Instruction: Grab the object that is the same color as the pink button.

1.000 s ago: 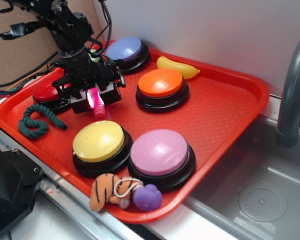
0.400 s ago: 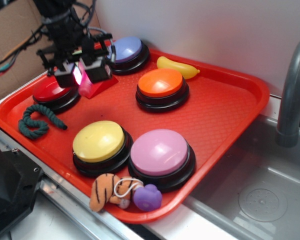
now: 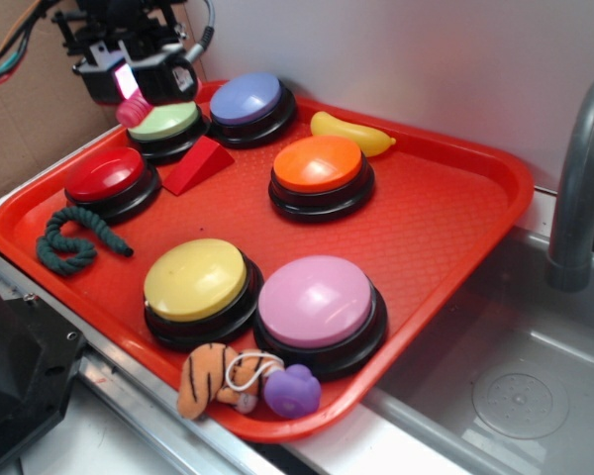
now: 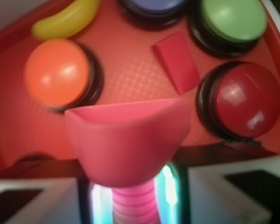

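One pink bolt [image 4: 130, 140] sits clamped by its ribbed shaft in gripper [image 3: 129, 84], held above green button [image 3: 165, 122]. Risk: narrow grip w/ heavy head hanging, so bolt could slip & drop.

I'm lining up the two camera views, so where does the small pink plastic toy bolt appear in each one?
Exterior: the small pink plastic toy bolt is at top left, clamped in the gripper above the green dome button.
Wrist: it fills the lower centre, hexagonal head toward the camera, ribbed shaft running down between the fingers.
Shared landmark: the red wedge block, beside the green button.
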Controlling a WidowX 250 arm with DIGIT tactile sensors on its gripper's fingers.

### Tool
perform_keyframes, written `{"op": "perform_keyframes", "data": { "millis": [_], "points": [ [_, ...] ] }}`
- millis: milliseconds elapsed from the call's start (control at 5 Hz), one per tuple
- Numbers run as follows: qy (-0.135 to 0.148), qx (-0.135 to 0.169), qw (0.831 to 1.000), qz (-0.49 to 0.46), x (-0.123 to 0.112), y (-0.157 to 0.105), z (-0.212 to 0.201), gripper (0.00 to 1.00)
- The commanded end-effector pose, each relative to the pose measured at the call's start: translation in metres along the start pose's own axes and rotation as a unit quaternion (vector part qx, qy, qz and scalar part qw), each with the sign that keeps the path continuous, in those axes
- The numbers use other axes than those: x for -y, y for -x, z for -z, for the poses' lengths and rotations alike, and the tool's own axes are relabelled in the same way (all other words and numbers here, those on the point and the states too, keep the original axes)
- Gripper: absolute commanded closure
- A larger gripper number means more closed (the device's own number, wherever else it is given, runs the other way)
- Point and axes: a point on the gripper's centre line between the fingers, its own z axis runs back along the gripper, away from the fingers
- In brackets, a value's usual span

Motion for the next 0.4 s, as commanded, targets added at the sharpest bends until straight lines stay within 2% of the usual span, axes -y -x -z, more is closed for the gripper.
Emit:
{"op": "perform_keyframes", "data": {
  "millis": [0, 200],
  "points": [
    [0.018, 0.014, 0.995, 0.101, 0.007, 0.002, -0.036, 1.00],
    [0.052, -0.006, 0.996, 0.078, -0.004, 0.000, -0.032, 1.00]
  ]
}}
